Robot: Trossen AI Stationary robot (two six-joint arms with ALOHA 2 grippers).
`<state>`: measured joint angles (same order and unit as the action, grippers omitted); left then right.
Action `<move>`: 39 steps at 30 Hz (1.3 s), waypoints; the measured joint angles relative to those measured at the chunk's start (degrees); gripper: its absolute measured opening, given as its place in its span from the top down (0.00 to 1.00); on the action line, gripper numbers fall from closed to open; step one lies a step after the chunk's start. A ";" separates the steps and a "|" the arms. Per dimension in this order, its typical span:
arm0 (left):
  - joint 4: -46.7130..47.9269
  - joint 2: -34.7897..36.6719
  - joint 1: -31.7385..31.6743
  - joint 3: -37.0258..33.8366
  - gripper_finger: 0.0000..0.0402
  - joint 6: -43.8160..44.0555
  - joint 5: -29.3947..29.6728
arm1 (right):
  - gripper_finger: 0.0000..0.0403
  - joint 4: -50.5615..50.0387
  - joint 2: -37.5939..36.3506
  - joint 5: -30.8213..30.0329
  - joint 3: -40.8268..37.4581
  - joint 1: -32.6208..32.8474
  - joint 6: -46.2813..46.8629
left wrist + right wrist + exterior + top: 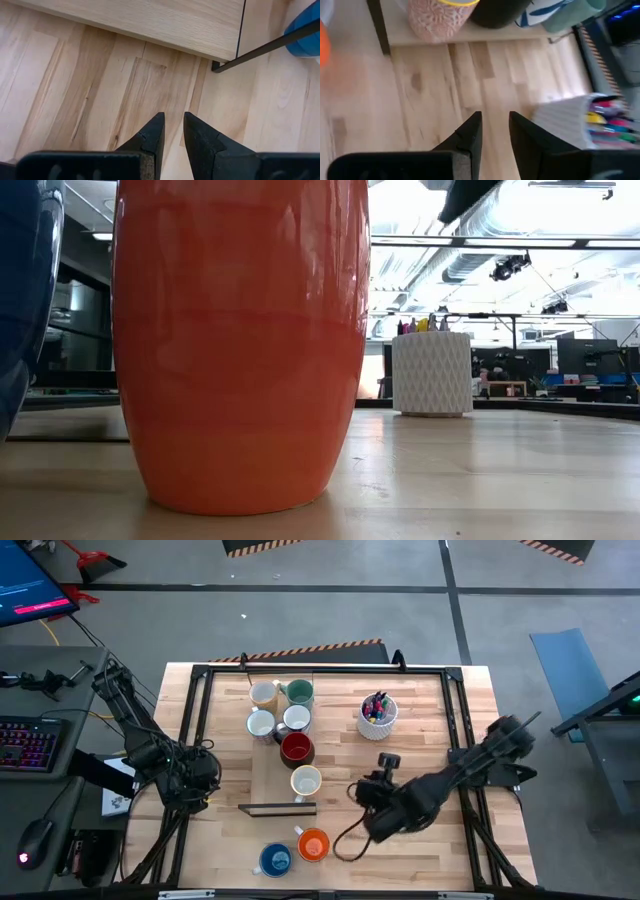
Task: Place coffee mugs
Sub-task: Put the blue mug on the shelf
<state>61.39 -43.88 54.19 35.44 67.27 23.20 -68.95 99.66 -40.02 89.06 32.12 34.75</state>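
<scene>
Coffee mugs stand in two groups on the desk (440, 850). Far group, on a raised board: a cream mug (263, 695), a teal mug (299, 692), two white mugs (261, 724) (296, 719), a dark red mug (297, 748) and another cream mug (306, 781) nearest the board's front edge. Near group, on the bare desk: a blue mug (275, 860) and an orange mug (314, 844), just beside each other; contact cannot be told from above.

A white pen cup (377, 716) stands apart, right of the far group.

Left tool (172, 131): over the desk's left edge, fingers slightly apart, holding nothing. Right tool (495, 131): high over the desk right of the cream mug, fingers a little apart, empty.

Low view: the orange mug fills most of the frame.
</scene>
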 joint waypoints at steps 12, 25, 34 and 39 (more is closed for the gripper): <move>0.02 0.02 0.02 0.00 0.84 0.02 0.07 | 0.80 69.38 -21.13 26.72 -39.36 -7.15 -21.31; 0.01 0.00 0.02 0.00 0.84 0.00 0.66 | 0.80 74.73 -21.66 28.18 -41.69 -7.74 -24.73; -0.44 0.01 0.01 0.00 0.84 0.67 0.59 | 0.80 74.32 -21.66 28.35 -41.69 -7.76 -21.61; -13.66 0.00 0.00 0.00 0.84 -4.04 -0.89 | 0.80 74.32 -21.66 28.49 -41.69 -7.76 -18.67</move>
<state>47.72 -43.88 54.20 35.44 63.23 22.31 5.37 78.00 -11.53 47.37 24.36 16.09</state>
